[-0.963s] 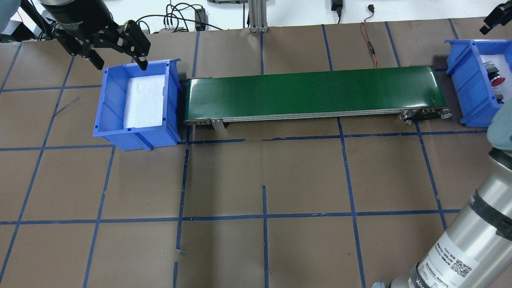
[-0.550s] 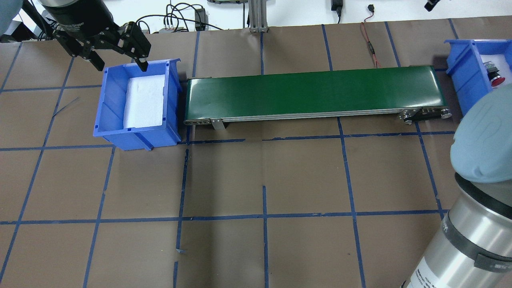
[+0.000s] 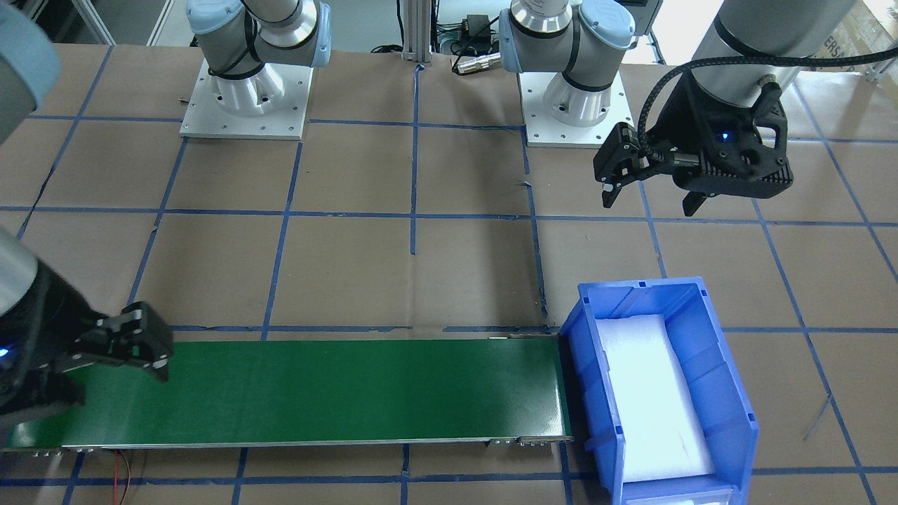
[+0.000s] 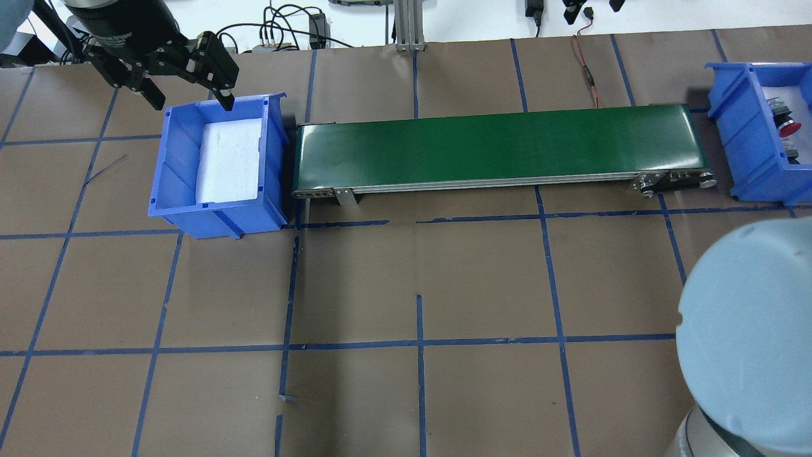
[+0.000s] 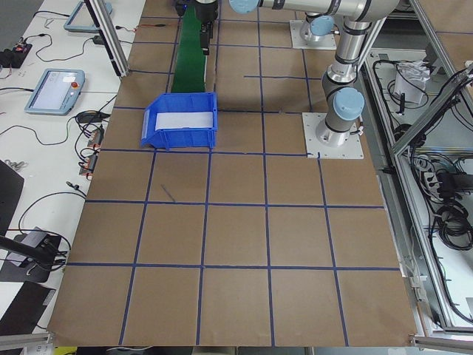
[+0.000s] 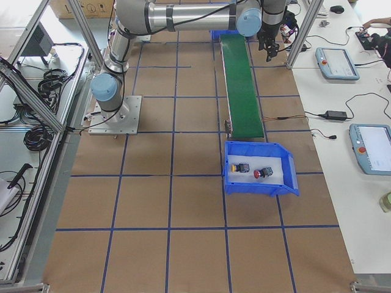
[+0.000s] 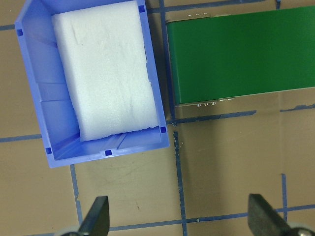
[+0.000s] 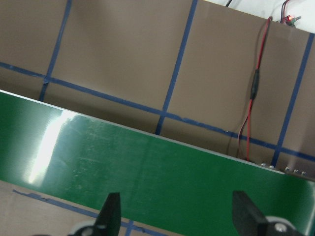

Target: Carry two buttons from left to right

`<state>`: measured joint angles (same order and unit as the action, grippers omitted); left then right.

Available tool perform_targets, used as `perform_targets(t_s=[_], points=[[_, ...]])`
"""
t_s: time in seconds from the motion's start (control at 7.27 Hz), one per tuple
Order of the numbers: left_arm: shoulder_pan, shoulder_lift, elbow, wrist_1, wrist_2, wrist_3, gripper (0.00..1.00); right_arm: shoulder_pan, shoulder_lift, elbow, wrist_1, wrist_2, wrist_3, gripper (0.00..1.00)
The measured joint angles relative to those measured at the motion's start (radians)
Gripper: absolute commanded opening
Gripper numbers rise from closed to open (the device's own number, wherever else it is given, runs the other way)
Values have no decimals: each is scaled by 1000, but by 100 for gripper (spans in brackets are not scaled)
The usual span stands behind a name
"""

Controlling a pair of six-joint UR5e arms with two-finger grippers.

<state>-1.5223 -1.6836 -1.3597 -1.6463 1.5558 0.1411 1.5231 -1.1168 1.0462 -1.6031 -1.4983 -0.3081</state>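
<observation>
front-facing view: the left gripper (image 3: 649,205) hangs above the bare table (image 3: 351,266), between the robot's base and the left bin (image 3: 726,382); its jaws stand apart with nothing between them. the bin holds a white foam pad (image 3: 645,393) and stands against one end of the green belt (image 3: 316,393). the right gripper (image 3: 98,379) is over the other end of the belt, jaws apart and empty.

overhead view: the left gripper sits over the far left corner of the left bin. the right bin (image 4: 736,133) stands just past the right end of the belt, and the red button (image 4: 790,127) lies inside it. the right gripper shows only as dark tips at the far edge.

exterior left view: the left bin stands at the near end of the belt; both grippers are too small to judge.

exterior right view: the yellow button (image 6: 239,168) and the red button lie side by side, a little apart, on the white floor of the right bin.

left wrist view: the two jaw tips stand wide apart over bare table, just beside the left bin.

right wrist view: the two jaw tips stand wide apart above the belt, gripping nothing.
</observation>
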Motion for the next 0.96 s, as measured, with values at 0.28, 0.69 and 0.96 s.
perform_targets(t_s=[0.28, 0.69, 0.96], points=[[0, -2, 0, 1, 0, -1, 100, 45, -123, 142, 55, 1, 145, 82], [2, -2, 1, 5, 1, 0, 100, 55, -241, 221, 179, -4, 178, 83], [2, -5, 0, 6, 1, 0, 100, 55, -308, 258, 199, -11, 181, 85]])
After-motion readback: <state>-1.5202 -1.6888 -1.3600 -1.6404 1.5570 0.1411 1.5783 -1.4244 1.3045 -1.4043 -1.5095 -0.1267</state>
